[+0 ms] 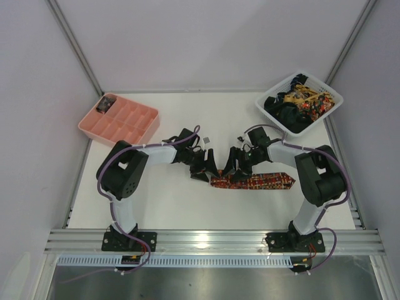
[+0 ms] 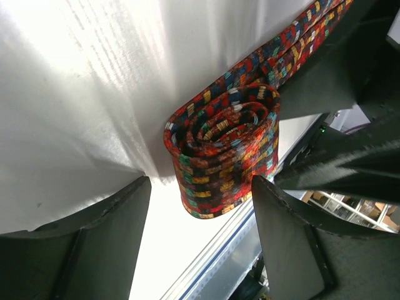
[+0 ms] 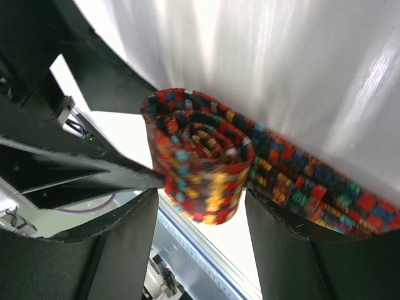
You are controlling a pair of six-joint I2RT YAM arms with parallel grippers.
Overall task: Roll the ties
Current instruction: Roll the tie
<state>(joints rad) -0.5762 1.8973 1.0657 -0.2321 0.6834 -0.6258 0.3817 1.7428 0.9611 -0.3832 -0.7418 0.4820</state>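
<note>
Holding a heap of ties [image 1: 300, 100], the white basket [image 1: 320, 117] sat far right; the pink tray [image 1: 128, 122], far left, held one dark item [image 1: 106, 104]. On the surface [image 1: 156, 200] a patterned tie [image 1: 265, 181] lay half-rolled, with left jaws and right jaws open astride its roll [image 2: 225, 156].

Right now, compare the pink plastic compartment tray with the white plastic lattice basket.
Build: the pink plastic compartment tray has solid walls and dividers; the white plastic lattice basket has open latticed sides.
Contents: the tray holds one small dark item in a far corner cell; the basket is heaped with patterned ties.
Place: tray far left, basket far right.
Both sit at the far side of the white table.
</note>
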